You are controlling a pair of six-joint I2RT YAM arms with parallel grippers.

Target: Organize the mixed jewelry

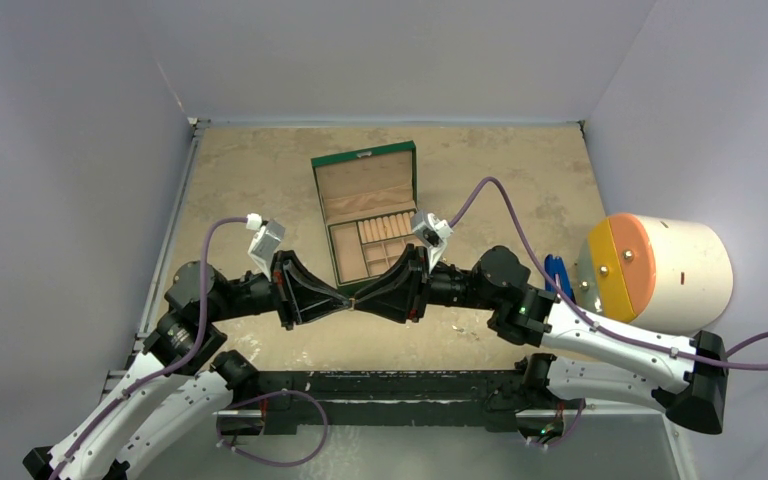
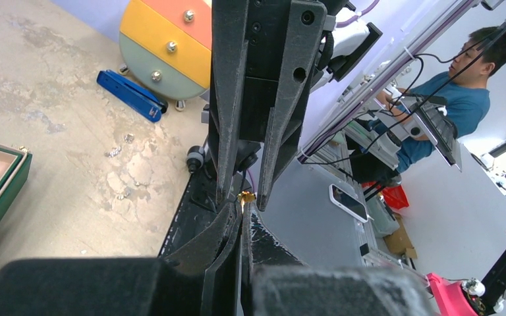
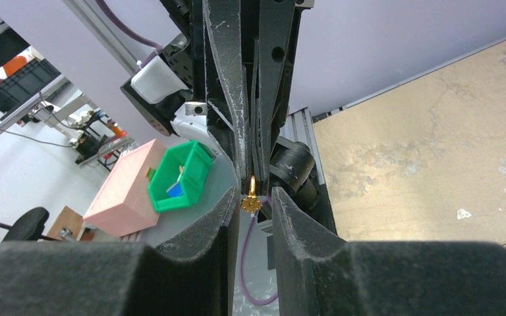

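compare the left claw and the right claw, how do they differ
The left claw is shut, pinching the gold piece; the right claw is open. The left claw grips the piece; the right claw only straddles it. Both meet tip to tip above the table.

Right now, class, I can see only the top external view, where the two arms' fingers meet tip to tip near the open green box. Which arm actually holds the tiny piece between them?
Observer: The left fingers are shut on a small gold stud, pinching its thin end.
Operator: And the right fingers?
Observer: The right fingers stand apart, one on each side of its round head.
Operator: Anything loose on the table?
Observer: A few small silvery pieces lie on the tan tabletop near the blue clip-like tool.
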